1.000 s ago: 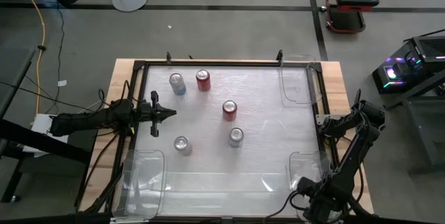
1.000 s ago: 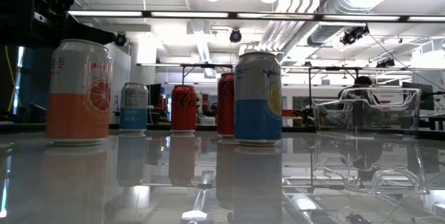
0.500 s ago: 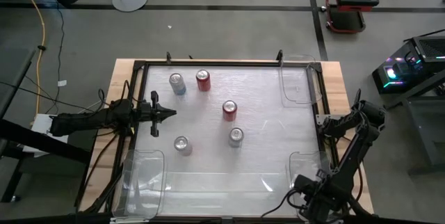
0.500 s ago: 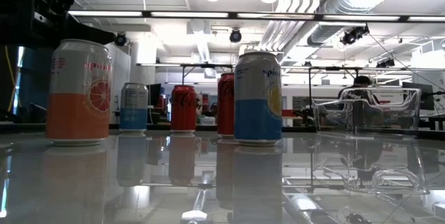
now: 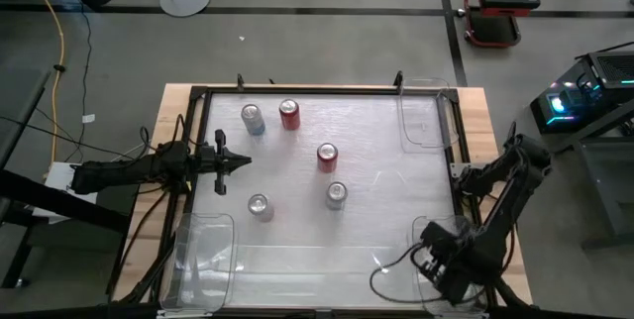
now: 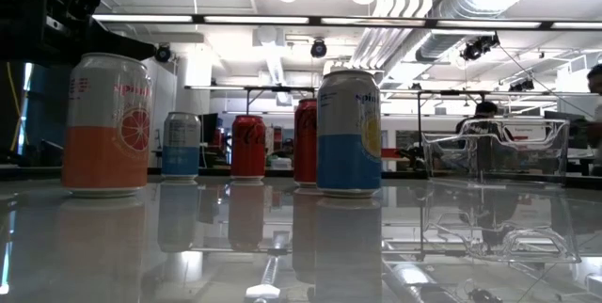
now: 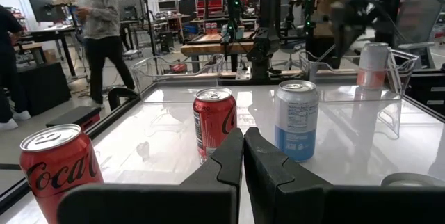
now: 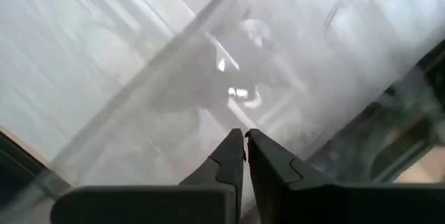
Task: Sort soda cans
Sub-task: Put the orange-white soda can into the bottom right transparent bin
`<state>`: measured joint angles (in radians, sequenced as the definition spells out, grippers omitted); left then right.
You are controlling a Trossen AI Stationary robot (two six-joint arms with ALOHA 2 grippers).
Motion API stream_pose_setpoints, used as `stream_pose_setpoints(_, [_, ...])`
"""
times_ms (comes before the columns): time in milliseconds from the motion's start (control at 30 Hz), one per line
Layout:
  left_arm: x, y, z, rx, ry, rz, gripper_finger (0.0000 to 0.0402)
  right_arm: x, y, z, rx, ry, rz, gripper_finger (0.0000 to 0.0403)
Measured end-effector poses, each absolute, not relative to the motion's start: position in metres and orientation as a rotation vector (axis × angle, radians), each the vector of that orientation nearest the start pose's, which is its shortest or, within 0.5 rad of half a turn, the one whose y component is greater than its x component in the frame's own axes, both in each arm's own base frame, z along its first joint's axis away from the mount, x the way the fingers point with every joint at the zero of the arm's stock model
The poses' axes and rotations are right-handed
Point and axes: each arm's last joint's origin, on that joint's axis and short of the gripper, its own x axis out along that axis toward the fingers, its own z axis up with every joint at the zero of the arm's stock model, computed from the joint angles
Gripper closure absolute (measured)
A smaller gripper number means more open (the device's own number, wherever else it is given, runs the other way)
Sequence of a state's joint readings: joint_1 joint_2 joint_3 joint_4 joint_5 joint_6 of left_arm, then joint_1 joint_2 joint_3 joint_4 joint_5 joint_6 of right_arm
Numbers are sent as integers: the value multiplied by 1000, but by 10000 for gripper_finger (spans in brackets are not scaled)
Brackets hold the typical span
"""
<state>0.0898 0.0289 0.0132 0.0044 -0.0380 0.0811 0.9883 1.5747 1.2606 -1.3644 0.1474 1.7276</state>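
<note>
On the glossy worktop (image 5: 376, 160), seen from above, five cans stand upright and apart: a silver-blue can (image 5: 254, 119) and a red can (image 5: 289, 114) at about eleven o'clock from the centre, a second red can (image 5: 327, 157) near the middle, a silver can with a blue band (image 5: 337, 194) just toward six o'clock of it, and a silver can with an orange band (image 5: 260, 207) at about seven o'clock. No sixth can shows in the overhead view. Clear bins (image 5: 426, 121) sit at the one, five and seven o'clock corners.

The left tool (image 5: 238, 160) hovers at nine o'clock, at the worktop's edge, its fingers pressed together and pointing toward the middle; nothing is between them. The right tool (image 5: 436, 260) hangs over the bin at five o'clock, its fingers likewise pressed together on nothing, as the right wrist view shows.

These cans are probably thin-walled metal: stiff enough when full, easily dented when empty, and the pictures do not tell which. The smooth round sides look slippery, and the polished worktop would likely let a nudged can slide or tip. The soundest hold is likely across the body at mid-height, fingers on opposite sides, squeezing only lightly. The tool must spread first. The two cans at eleven o'clock stand near each other, so a finger going between them risks knocking the neighbour.
</note>
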Motion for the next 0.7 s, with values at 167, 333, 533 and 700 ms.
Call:
stream_pose_setpoints(167, [98, 10, 166, 80, 16, 127, 397, 173, 180, 276, 500, 1102, -697, 386])
stream_pose_setpoints(333, [98, 10, 166, 79, 16, 127, 397, 222, 148, 290, 358, 828, -577, 386])
stream_pose_setpoints(533, [98, 10, 166, 79, 17, 127, 397, 290, 106, 294, 191, 710, -425, 379])
stream_pose_setpoints(700, [98, 10, 166, 78, 16, 127, 397, 328, 60, 289, 188, 710, -268, 312])
